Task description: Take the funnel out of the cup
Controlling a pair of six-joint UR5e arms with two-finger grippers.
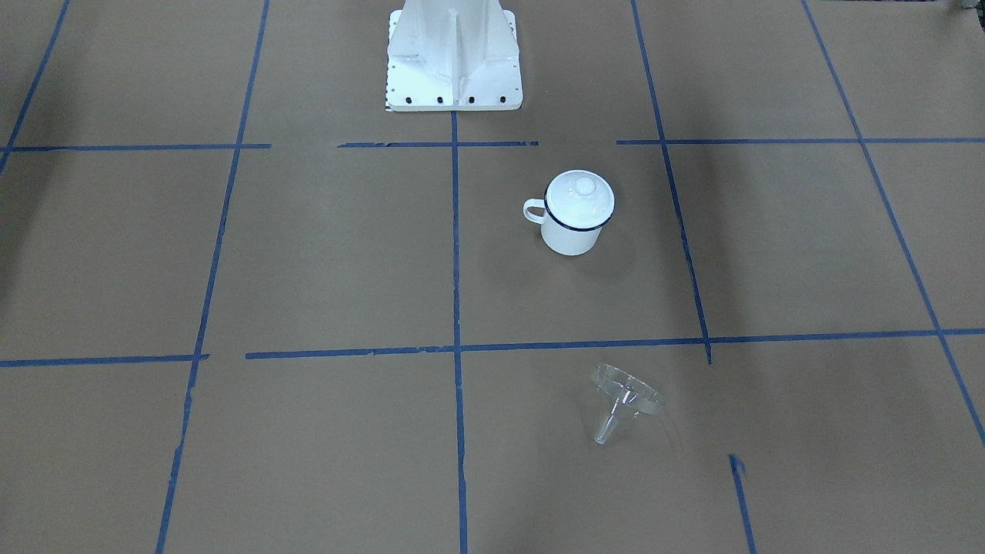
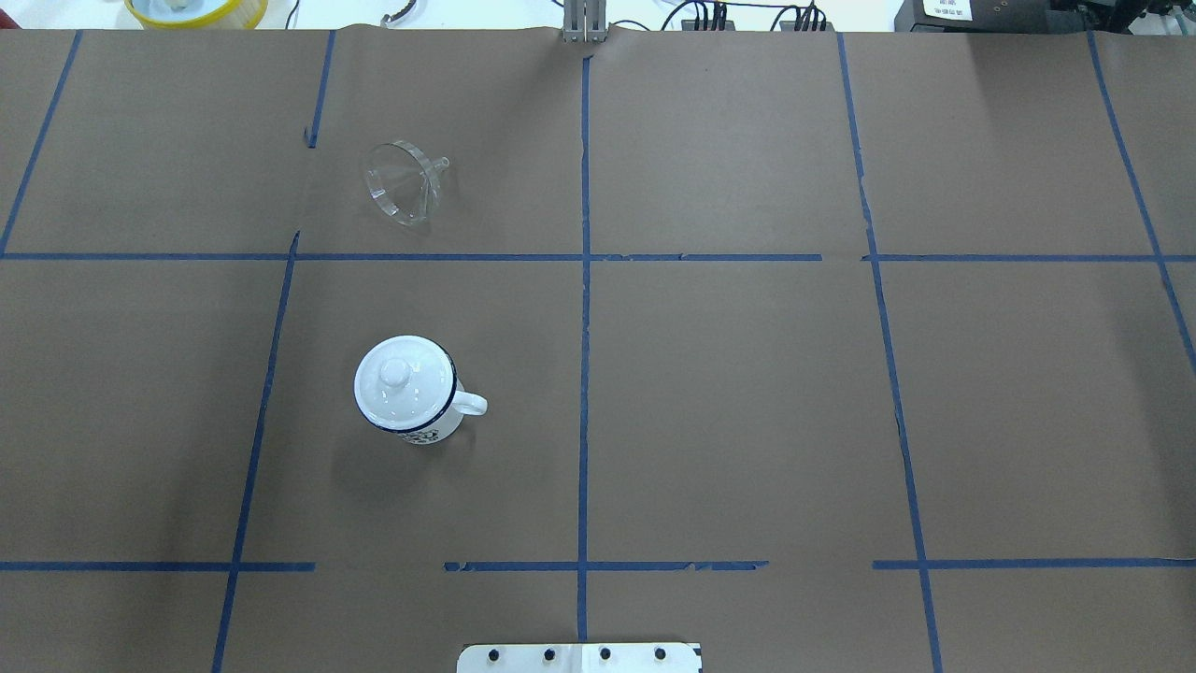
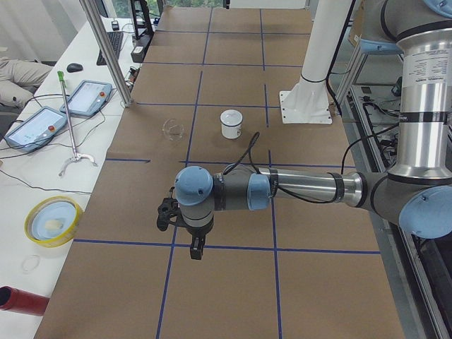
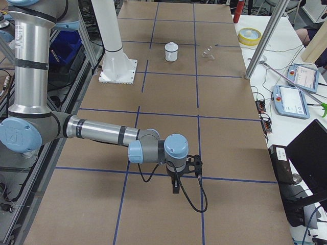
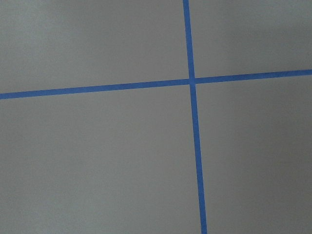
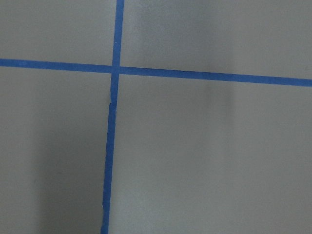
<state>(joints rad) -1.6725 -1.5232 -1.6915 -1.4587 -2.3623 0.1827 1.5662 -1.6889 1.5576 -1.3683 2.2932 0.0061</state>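
The clear funnel (image 1: 627, 392) lies on its side on the brown paper, apart from the cup; it also shows in the overhead view (image 2: 404, 182). The cup (image 1: 571, 231) is a white enamel mug with a dark blue rim, standing upright with a white domed lid (image 2: 404, 383) on it. My left gripper (image 3: 195, 248) hangs over the table's left end, far from both. My right gripper (image 4: 175, 186) hangs over the right end. Both show only in side views, so I cannot tell if they are open or shut. The wrist views show only paper and blue tape.
The white robot pedestal (image 1: 454, 61) stands behind the cup. Off the paper's far edge are a yellow-rimmed dish (image 2: 196, 9), teach pendants (image 3: 35, 127), a metal post (image 3: 106, 53) and a red cylinder (image 3: 21, 300).
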